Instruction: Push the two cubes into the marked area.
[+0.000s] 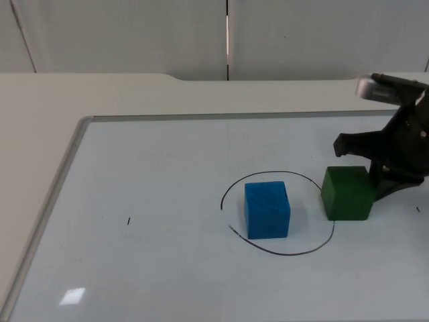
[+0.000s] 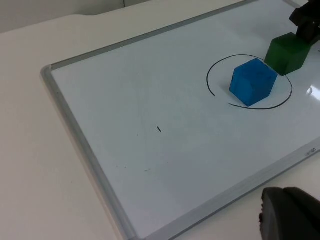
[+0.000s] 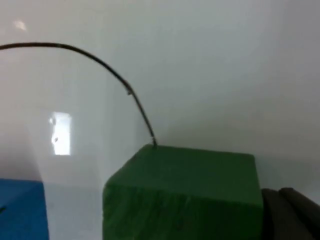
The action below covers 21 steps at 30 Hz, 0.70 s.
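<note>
With the blue cube [image 1: 267,210] sitting inside the drawn ring [image 1: 293,253], the right tool [image 1: 385,176], grip state unclear, is nudging the green cube [image 1: 346,193] at the ring's edge, needing further inward pushing, while the left tool [image 2: 290,215] is waiting.

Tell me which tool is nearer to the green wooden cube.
The right. The right tool is directly behind the green wooden cube, against its outer side; the left tool waits far across the whiteboard.

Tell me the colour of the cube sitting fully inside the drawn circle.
Blue: the blue cube inside the marked circle, clearest in the top view.
</note>
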Each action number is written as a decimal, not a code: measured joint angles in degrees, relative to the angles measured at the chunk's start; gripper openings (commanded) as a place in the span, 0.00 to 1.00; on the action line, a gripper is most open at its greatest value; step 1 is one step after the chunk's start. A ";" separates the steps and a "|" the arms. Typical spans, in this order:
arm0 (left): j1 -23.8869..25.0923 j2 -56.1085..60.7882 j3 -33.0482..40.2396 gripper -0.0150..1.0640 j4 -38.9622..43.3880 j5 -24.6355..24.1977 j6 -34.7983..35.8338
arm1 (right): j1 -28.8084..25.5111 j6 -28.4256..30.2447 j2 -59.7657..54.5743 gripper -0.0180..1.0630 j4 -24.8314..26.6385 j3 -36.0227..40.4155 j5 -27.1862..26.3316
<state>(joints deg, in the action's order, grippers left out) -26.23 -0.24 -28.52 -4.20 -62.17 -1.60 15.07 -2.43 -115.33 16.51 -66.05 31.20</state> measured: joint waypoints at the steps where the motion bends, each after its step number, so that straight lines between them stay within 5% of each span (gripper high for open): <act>1: 0.00 0.00 0.00 0.01 0.00 0.00 0.00 | 0.25 0.00 0.00 0.01 0.00 0.00 -0.10; 21: 0.00 0.00 0.00 0.01 0.00 0.00 0.00 | 2.56 0.00 0.00 0.01 0.36 0.00 -1.11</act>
<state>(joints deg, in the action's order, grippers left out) -26.23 -0.24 -28.52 -4.20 -62.17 -1.60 17.62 -2.43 -115.33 16.87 -66.05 30.09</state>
